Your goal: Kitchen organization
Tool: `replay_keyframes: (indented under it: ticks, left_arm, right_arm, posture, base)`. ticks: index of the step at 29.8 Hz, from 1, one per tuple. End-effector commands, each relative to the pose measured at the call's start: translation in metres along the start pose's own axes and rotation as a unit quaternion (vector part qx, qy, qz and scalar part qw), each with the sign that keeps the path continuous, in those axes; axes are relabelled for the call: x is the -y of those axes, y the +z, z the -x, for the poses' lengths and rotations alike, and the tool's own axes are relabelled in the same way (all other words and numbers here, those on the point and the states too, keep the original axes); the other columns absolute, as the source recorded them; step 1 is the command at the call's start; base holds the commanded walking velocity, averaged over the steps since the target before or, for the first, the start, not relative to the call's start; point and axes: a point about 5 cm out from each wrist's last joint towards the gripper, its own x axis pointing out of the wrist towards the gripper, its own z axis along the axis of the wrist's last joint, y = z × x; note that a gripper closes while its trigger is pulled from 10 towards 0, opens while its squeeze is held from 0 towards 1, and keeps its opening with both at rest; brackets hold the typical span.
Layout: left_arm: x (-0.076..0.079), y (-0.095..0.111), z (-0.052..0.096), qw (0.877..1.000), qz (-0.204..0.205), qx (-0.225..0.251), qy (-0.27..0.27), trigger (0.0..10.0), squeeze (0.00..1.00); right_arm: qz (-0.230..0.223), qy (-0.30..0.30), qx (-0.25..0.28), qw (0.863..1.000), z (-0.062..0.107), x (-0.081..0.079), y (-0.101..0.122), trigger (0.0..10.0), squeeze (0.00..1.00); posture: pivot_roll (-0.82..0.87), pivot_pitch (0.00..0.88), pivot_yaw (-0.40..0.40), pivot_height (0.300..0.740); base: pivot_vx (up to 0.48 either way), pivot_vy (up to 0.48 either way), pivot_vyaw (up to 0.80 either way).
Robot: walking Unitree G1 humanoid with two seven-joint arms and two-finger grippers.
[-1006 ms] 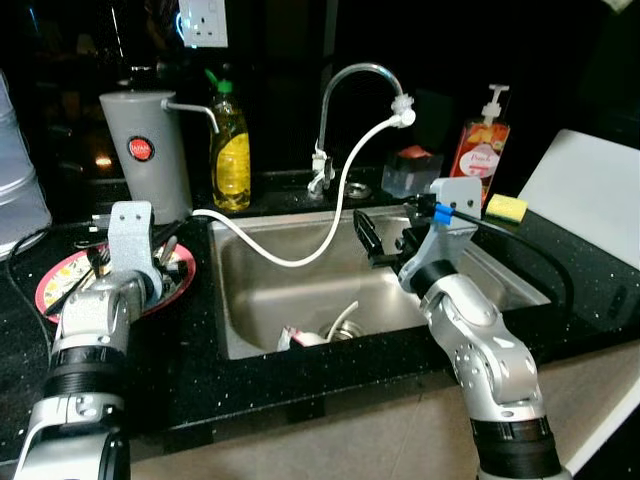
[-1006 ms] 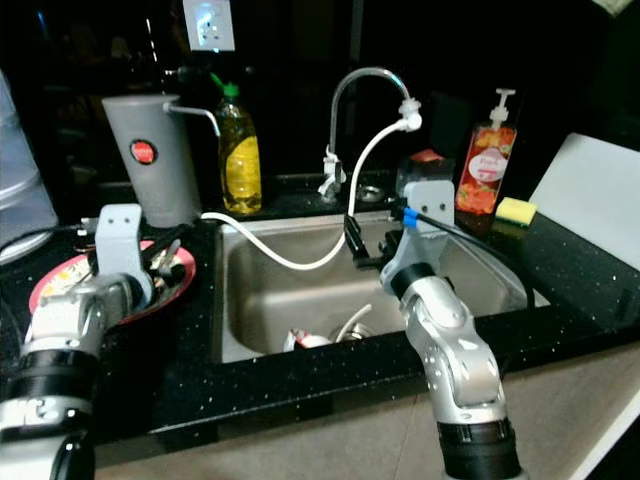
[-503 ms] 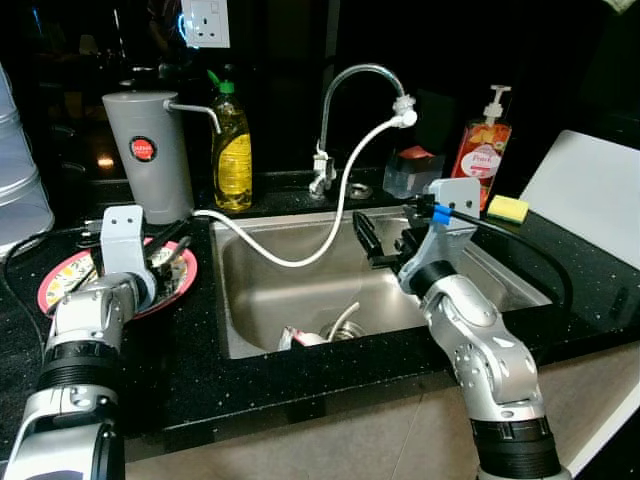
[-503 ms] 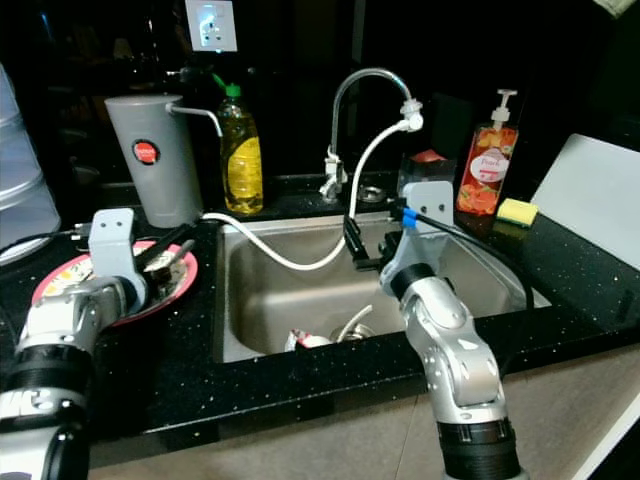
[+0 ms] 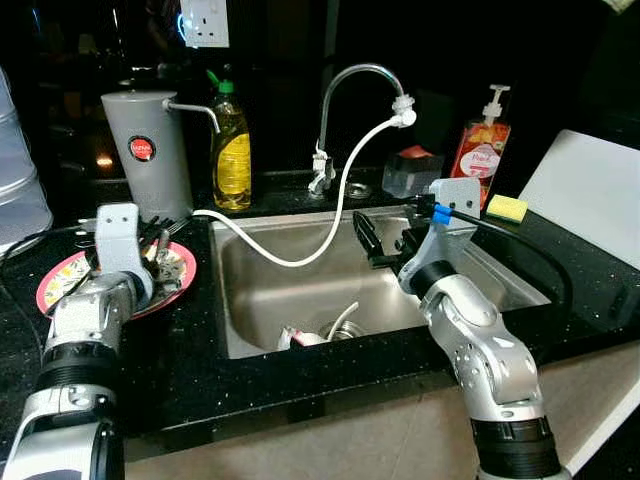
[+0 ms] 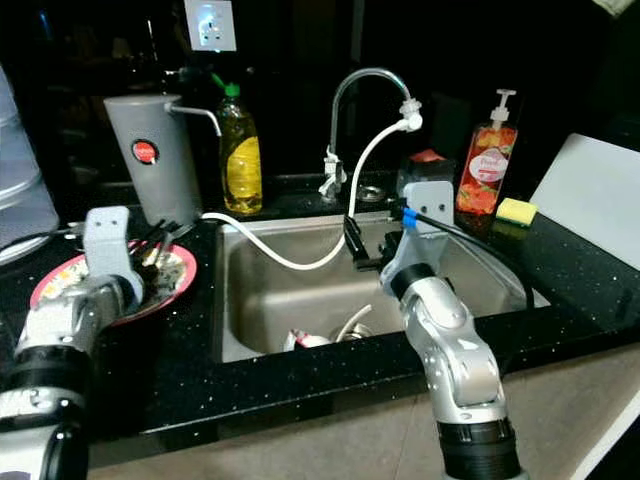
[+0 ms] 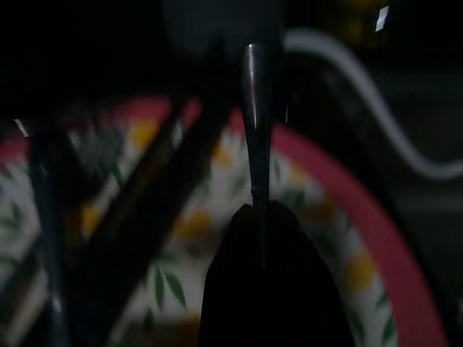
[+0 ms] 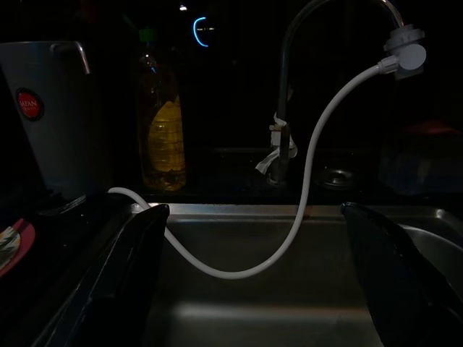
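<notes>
So here's where I've got things. My left gripper [image 5: 158, 243] is over the round pink-rimmed plate with the leaf and flower pattern [image 5: 60, 277], which sits on the black speckled counter [image 5: 190, 350] just left of the stainless steel sink [image 5: 255, 300]. In the left wrist view the fingers [image 7: 271, 289] are pinched on a slim dark metal utensil handle [image 7: 255, 123], with the plate right underneath and more dark cutlery [image 7: 137, 210] lying across it. Can't tell if it's a fork or a spoon, too dark and blurry.

My right gripper [image 5: 385, 238] hangs above the sink basin, fingers [image 8: 123, 282] spread wide apart and holding nothing.

A white flexible hose [image 5: 330, 215] runs from the curved chrome tap [image 5: 345, 85] down across the basin to the counter edge by the plate. There's some white stuff [image 5: 325, 330] at the bottom of the sink that I can't make out.

Along the back: a grey cylindrical jug with a red round logo [image 5: 145, 150], a yellow dish soap bottle with a green cap [image 5: 230, 150], and a red pump bottle [image 5: 478, 145] with a yellow sponge [image 5: 507, 208] beside it.
</notes>
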Motion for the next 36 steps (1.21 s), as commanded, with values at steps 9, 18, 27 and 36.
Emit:
replay_keyframes:
  ticks: [9,18,27,36]
  left_arm:
    - [0.023,0.049,0.016,0.986,0.020,0.140,-0.087,10.0,0.00]
    - [0.071,0.037,0.042,0.942,-0.047,0.154,-0.296,10.0,0.00]
    - [0.089,0.033,0.069,0.891,-0.079,0.163,-0.417,10.0,0.00]
    - [0.121,0.010,0.097,0.838,-0.112,0.135,-0.517,10.0,0.00]
  right_arm:
    - [-0.004,-0.007,0.006,1.000,0.001,0.002,0.004,10.0,0.00]
    - [-0.141,0.016,0.010,0.990,0.000,0.002,0.010,10.0,0.00]
    - [-0.222,0.116,0.000,0.968,0.007,-0.015,0.014,10.0,0.00]
    - [-0.231,0.158,-0.038,0.959,0.010,-0.028,0.008,10.0,0.00]
  posture:
    - [-0.03,0.024,-0.019,0.740]
    - [-0.03,0.024,-0.018,0.740]
    - [-0.03,0.022,-0.018,0.740]
    - [-0.03,0.015,-0.021,0.740]
  base:
    - [0.000,0.000,0.00]
    - [0.000,0.000,0.00]
    - [0.000,0.000,0.00]
    - [0.000,0.000,0.00]
